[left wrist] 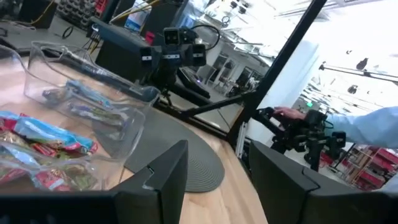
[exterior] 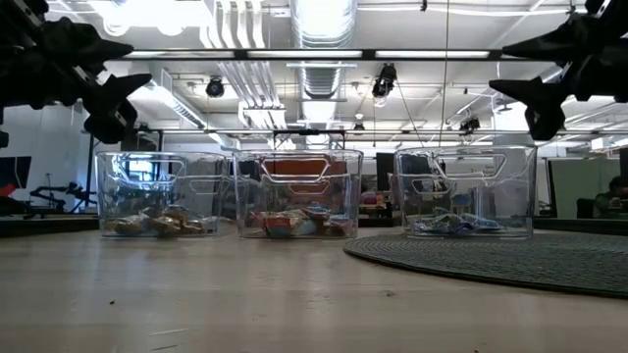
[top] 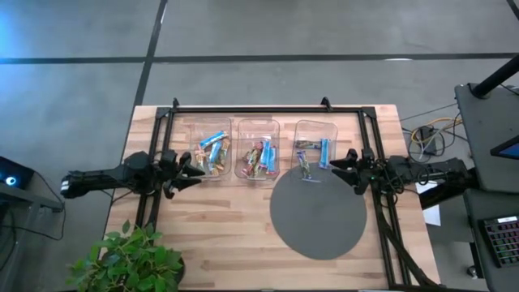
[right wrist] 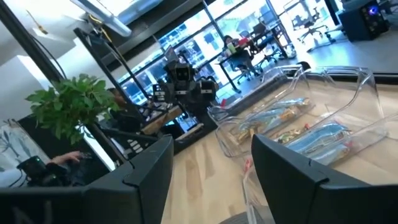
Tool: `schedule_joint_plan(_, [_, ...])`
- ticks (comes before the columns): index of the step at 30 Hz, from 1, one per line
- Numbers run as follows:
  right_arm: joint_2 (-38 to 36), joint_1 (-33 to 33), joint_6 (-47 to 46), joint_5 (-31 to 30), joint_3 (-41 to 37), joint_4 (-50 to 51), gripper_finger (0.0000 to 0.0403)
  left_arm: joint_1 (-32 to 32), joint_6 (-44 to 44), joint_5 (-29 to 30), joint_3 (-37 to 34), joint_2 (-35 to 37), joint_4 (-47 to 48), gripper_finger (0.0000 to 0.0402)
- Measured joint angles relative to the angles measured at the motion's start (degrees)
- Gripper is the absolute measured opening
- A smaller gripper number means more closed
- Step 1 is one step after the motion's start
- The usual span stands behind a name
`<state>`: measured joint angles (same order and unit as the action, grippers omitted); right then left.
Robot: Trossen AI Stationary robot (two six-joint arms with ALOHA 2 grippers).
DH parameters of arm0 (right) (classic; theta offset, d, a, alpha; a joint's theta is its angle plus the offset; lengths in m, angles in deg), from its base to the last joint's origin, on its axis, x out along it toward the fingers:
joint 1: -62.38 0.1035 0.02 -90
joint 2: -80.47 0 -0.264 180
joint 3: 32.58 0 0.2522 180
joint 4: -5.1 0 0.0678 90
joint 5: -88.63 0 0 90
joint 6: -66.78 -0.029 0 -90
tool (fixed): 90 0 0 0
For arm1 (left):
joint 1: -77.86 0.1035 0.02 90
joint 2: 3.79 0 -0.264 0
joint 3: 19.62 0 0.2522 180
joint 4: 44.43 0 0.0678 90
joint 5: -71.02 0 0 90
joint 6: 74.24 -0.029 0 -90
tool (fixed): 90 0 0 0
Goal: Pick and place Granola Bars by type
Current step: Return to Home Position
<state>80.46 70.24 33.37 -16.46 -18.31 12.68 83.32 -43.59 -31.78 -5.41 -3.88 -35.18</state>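
Note:
Three clear bins stand in a row at the table's far middle: left bin (top: 212,151), middle bin (top: 258,149), right bin (top: 315,144). Granola bars lie in them: blue and tan ones on the left (top: 215,148), red, blue and green ones in the middle (left wrist: 43,146), blue ones on the right (right wrist: 320,138). One more bar (top: 306,168) lies at the right bin's near end; whether inside it, I cannot tell. My left gripper (top: 197,171) (left wrist: 217,180) hovers open beside the left bin. My right gripper (top: 339,168) (right wrist: 211,180) hovers open beside the right bin. Both are raised above the table (exterior: 123,103) (exterior: 515,108).
A round grey mat (top: 320,215) covers the table's near right part, its far edge at the right bin. A potted plant (top: 130,259) stands at the near left corner. A black frame (top: 268,109) borders the table's far edge and sides. A person's sleeve (left wrist: 367,124) shows beyond the table.

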Motion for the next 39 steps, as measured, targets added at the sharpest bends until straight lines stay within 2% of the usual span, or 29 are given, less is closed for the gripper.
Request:
schedule_joint_plan(7, [0.3,0.02,0.0,0.0,0.0,-0.14,0.0208,-0.18,-0.03,0.14,0.0,0.02,1.49,0.0155])
schedule_joint_plan(16, [4.27,0.01,0.0,0.09,0.02,3.38,0.0208,-0.31,-0.03,0.09,-0.04,0.02,1.51,0.0155])
schedule_joint_plan(26, [5.38,0.02,0.0,0.09,0.02,3.4,0.0208,-3.26,-0.7,0.42,-0.07,0.04,1.54,0.0155])
schedule_joint_plan(28, [5.38,0.02,0.0,0.09,0.02,3.38,0.0208,-3.26,-5.03,3.36,-0.07,0.04,2.0,0.0155])
schedule_joint_plan(32, [5.38,0.02,0.0,0.09,0.02,3.4,0.0208,-3.93,-31.7,9.78,-0.09,0.04,3.35,0.0155])
schedule_joint_plan(34, [5.38,0.01,0.0,0.06,0.02,3.4,0.0208,-4.75,-34.65,12.53,-0.09,0.04,4.06,0.0155])
schedule_joint_plan(39, [5.38,0.02,0.0,0.02,0.02,3.4,0.0208,-5.79,-34.87,14.37,-0.09,0.04,4.08,0.0155])
